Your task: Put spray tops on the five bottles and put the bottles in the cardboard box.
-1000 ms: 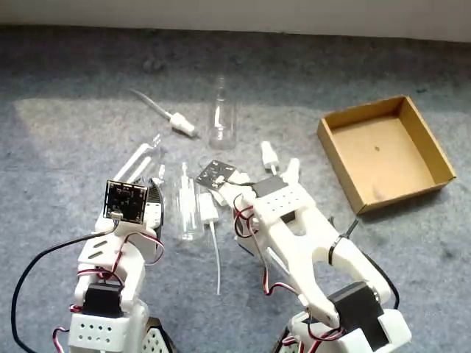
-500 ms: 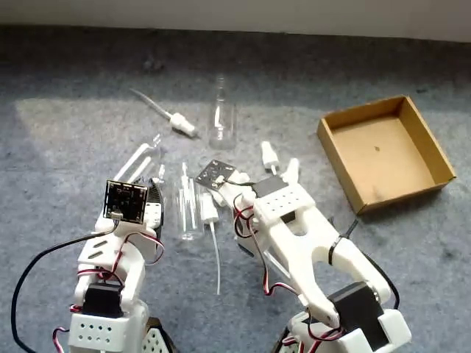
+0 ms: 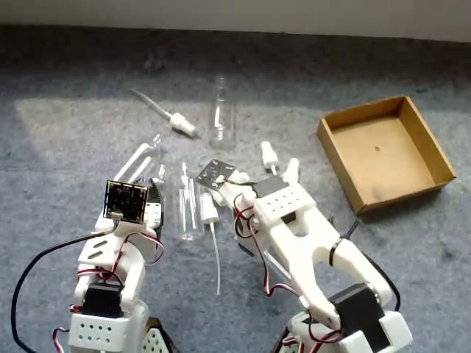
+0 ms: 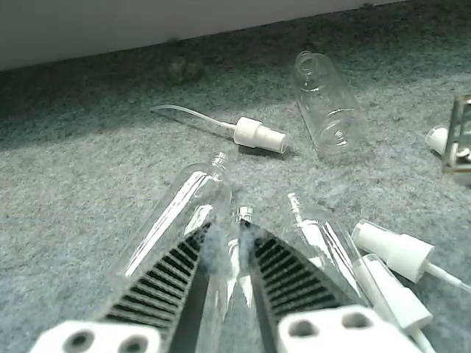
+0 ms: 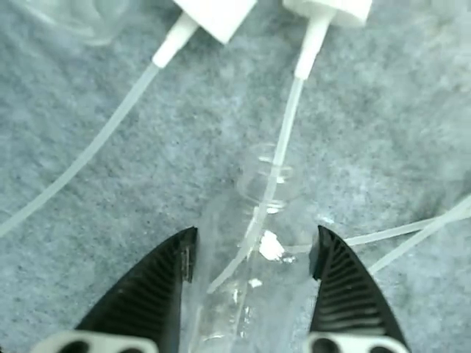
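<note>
In the left wrist view my left gripper [image 4: 228,228] is shut above a clear bottle [image 4: 241,215] that points away along the jaws. Two more clear bottles [image 4: 176,213] [image 4: 316,232] lie on either side of it. My right gripper [image 5: 254,235] is shut on another clear bottle [image 5: 257,220]. The thin tube of a white spray top [image 5: 327,7] runs beneath that bottle. A second spray top [image 5: 213,15] lies beside it. From above, the cardboard box [image 3: 383,151] stands at the right, with no bottle in it.
Farther back on the grey carpet lie an open bottle [image 3: 221,118] and a spray top with its tube [image 3: 180,123]. Another spray top [image 3: 268,154] lies by the right arm [image 3: 287,206]. A bottle [image 3: 188,209] and a spray top [image 3: 209,209] lie between the arms.
The spray top between the arms has not moved, and the right arm has crept a little. The left arm has kept still.
</note>
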